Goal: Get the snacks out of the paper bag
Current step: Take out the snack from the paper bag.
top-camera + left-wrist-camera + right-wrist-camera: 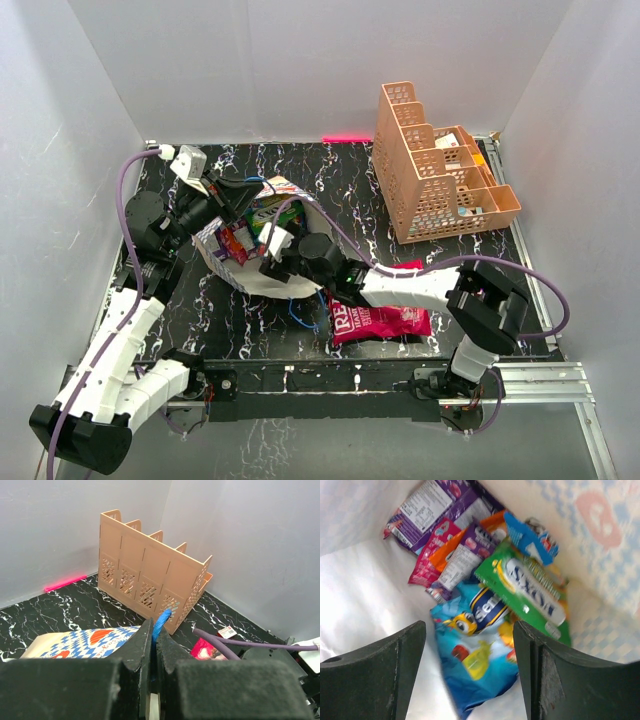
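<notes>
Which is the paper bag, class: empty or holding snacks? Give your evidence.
Holding snacks. The right wrist view looks into the paper bag, where a blue packet, a green packet and a purple packet lie.

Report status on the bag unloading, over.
Left gripper shut on blue cord handle. Right gripper open inside paper bag, over blue packet. Large red bag out on table. Nothing seen in the way.

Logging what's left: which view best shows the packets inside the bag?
Right wrist: it looks straight into the paper bag, packets fanned out beyond the open right gripper. Top external catches only a few colours at its mouth; left wrist shows none.
</notes>
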Available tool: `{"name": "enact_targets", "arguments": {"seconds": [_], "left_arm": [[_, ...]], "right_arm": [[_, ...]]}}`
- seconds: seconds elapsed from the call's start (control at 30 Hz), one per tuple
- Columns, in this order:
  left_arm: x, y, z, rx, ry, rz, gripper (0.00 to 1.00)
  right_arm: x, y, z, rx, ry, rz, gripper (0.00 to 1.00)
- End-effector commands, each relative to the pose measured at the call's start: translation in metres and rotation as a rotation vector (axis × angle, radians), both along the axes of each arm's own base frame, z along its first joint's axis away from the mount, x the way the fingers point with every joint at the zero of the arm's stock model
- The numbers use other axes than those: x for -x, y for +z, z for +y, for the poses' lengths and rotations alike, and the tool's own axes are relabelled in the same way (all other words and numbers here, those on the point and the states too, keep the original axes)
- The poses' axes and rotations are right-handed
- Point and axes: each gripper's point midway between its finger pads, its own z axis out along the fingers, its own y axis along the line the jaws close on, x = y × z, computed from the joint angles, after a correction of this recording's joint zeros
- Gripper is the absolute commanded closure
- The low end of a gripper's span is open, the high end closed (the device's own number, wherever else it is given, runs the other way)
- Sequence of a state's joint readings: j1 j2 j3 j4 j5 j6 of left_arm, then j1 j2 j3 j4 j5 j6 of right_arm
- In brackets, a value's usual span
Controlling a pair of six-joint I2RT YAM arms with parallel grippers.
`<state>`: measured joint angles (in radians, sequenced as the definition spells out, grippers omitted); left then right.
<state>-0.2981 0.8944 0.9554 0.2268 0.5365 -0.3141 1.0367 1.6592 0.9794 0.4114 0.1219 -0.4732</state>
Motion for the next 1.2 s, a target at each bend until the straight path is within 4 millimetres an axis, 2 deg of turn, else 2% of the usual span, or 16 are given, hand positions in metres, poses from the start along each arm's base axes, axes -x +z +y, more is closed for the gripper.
{"name": "enact_targets", "arguments": {"seconds": [0.0, 0.07, 0.13, 0.23, 0.27, 0.37, 0.43, 0.57, 0.63, 0.7, 0.8, 0.87, 0.97, 1.13, 1.17], "left_arm": [[0.016, 0.037, 0.001, 0.03, -0.011, -0.114, 1.0], [0.017, 0.037, 0.001, 0.025, -0.01, -0.12, 1.0], [0.017, 0.036, 0.001, 0.023, -0.008, -0.119, 1.0], [0.019, 0.035, -0.001, 0.018, -0.015, -0.122, 1.0], [0.019, 0.035, -0.001, 0.018, -0.014, -0.123, 1.0], [0.021, 0.037, -0.002, 0.017, -0.014, -0.133, 1.0], [0.021, 0.037, -0.002, 0.014, -0.012, -0.139, 1.0], [0.022, 0.037, -0.002, 0.001, -0.005, -0.143, 1.0], [0.021, 0.037, -0.002, -0.003, 0.005, -0.147, 1.0], [0.019, 0.038, 0.0, -0.006, 0.023, -0.147, 1.0], [0.014, 0.038, 0.006, 0.001, 0.075, -0.13, 1.0], [0.009, 0.038, 0.011, 0.014, 0.112, -0.112, 1.0], [0.003, 0.036, 0.016, 0.027, 0.152, -0.097, 1.0], [-0.003, 0.037, 0.019, 0.04, 0.187, -0.085, 1.0], [-0.004, 0.036, 0.02, 0.043, 0.193, -0.081, 1.0]], "right_arm": [[-0.018, 0.054, 0.013, 0.038, 0.159, -0.367, 0.28], [-0.015, 0.055, 0.016, 0.073, 0.264, -0.451, 0.29], [-0.022, 0.054, 0.021, 0.093, 0.285, -0.479, 0.29], [-0.034, 0.04, 0.029, 0.166, 0.346, -0.46, 0.32], [-0.037, 0.029, 0.03, 0.196, 0.357, -0.471, 0.33], [-0.053, 0.02, 0.034, 0.253, 0.344, -0.514, 0.35], [-0.065, 0.024, 0.036, 0.25, 0.313, -0.529, 0.37], [-0.078, 0.014, 0.042, 0.283, 0.298, -0.528, 0.44], [-0.087, 0.016, 0.042, 0.286, 0.249, -0.552, 0.52], [-0.096, 0.02, 0.038, 0.288, 0.18, -0.576, 0.64], [-0.104, 0.032, 0.032, 0.269, 0.107, -0.588, 0.75], [-0.102, 0.04, 0.031, 0.253, 0.106, -0.582, 0.83], [-0.085, 0.054, 0.033, 0.218, 0.158, -0.554, 0.92], [-0.05, 0.061, 0.028, 0.2, 0.276, -0.437, 0.92], [-0.042, 0.073, 0.023, 0.177, 0.281, -0.432, 0.92]]}}
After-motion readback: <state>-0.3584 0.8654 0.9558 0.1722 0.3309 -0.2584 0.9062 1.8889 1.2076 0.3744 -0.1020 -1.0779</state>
